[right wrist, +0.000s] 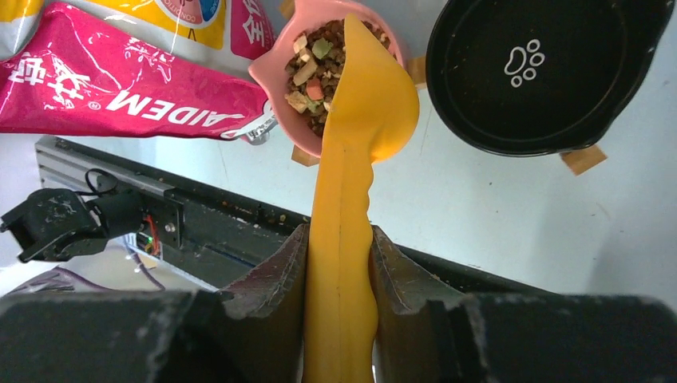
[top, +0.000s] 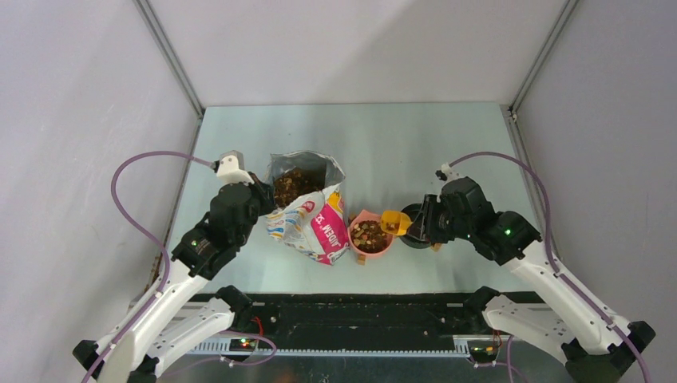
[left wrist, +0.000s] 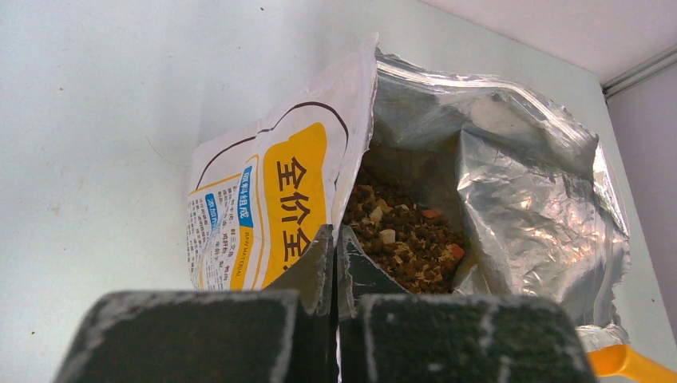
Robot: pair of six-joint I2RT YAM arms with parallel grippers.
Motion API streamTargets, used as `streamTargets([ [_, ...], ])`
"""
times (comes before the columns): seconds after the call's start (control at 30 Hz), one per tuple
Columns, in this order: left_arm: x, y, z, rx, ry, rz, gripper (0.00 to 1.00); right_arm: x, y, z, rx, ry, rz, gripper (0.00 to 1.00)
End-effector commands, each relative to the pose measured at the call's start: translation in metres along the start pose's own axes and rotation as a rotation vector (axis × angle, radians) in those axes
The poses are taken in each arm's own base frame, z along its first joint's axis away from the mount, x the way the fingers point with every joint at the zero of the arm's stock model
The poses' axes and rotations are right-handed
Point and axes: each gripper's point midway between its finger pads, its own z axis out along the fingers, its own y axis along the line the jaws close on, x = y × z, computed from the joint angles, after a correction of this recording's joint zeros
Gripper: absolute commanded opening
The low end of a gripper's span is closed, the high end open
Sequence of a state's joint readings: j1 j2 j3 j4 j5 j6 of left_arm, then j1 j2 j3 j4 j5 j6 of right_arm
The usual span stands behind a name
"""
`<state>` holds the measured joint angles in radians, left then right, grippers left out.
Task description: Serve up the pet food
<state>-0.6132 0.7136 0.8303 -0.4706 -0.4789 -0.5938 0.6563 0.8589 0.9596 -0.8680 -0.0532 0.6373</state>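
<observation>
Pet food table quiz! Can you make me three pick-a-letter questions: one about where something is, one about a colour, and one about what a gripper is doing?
1. Where is the pink bowl?
A. Between the pet food bag and the black bowl.
B. Behind the bag.
C. Inside the black bowl.

2. What colour is the scoop?
A. Green.
B. Blue.
C. Yellow.

3. What is the right gripper doing?
A. Hanging open, empty.
B. Shut on the scoop's handle.
C. Pinching the bag.

Answers:
1 A: the top view shows the bag on one side of it and the black bowl on the other.
2 C: it is plain yellow in the right wrist view.
3 B: both fingers press the handle's sides.
</observation>
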Motion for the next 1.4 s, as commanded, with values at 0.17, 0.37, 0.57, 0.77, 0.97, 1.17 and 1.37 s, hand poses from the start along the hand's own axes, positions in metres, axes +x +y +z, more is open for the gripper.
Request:
streamTargets([
  [0.17, 0.001, 0.003, 0.001, -0.010, -0.010, 0.002, 0.00, -0.017, 0.004, -0.022, 0.088, -0.035, -0.158, 0.00],
  [0.37, 0.001, 0.003, 0.001, -0.009, -0.009, 0.002, 0.00, -0.010, 0.005, -0.024, 0.131, -0.008, -0.223, 0.00],
  [0.57, 0.001, 0.003, 0.000, -0.005, -0.011, 0.000, 0.00, -0.013, 0.019, -0.033, 0.058, -0.016, -0.219, 0.00],
  [0.77, 0.000, 0.003, -0.001, -0.002, -0.014, -0.003, 0.00, -0.009, 0.030, -0.035, -0.004, 0.013, -0.242, 0.00],
  [0.97, 0.000, 0.002, -0.001, 0.001, -0.013, -0.004, 0.00, -0.009, 0.029, -0.038, 0.007, 0.023, -0.249, 0.00],
  [1.17, 0.000, 0.002, -0.001, 0.004, -0.013, -0.008, 0.00, -0.032, 0.039, -0.054, -0.020, -0.098, -0.173, 0.00],
  [1.37, 0.000, -0.002, -0.002, 0.027, -0.017, -0.025, 0.00, -0.082, 0.083, -0.105, -0.288, -0.341, -0.031, 0.00],
])
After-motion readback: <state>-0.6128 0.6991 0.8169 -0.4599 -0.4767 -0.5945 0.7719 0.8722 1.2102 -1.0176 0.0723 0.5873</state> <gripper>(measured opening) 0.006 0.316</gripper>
